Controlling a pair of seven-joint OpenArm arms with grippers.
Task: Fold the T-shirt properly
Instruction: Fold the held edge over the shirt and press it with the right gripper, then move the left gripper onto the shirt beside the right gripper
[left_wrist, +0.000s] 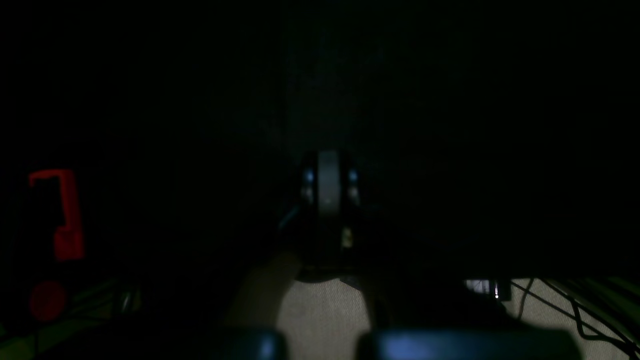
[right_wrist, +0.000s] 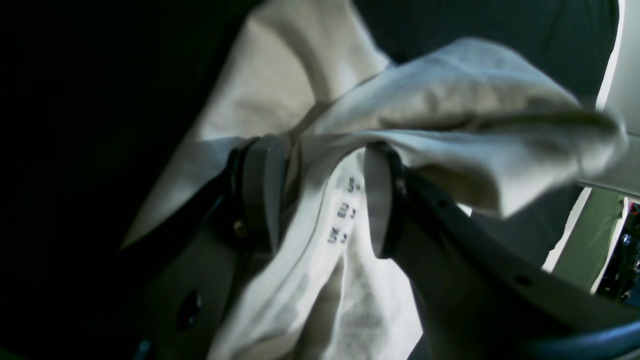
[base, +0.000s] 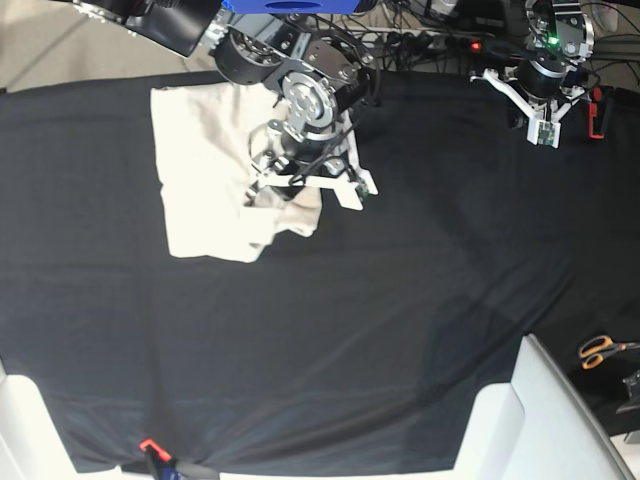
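Cloth of the T-shirt (right_wrist: 320, 280) runs between our right gripper's (right_wrist: 322, 195) spread jaws at upper left; left gripper (left_wrist: 328, 187) jaws pressed together.

A robotics lab or test bench: a table draped in a black tablecloth (base: 400, 330) carries two mounted robot arms, with loose cables (base: 420, 25) trailing behind the far edge, a red clamp (base: 597, 110) at the side, orange-handled scissors (base: 600, 350) lying nearby, and white panels (base: 530, 420) along the near edge.
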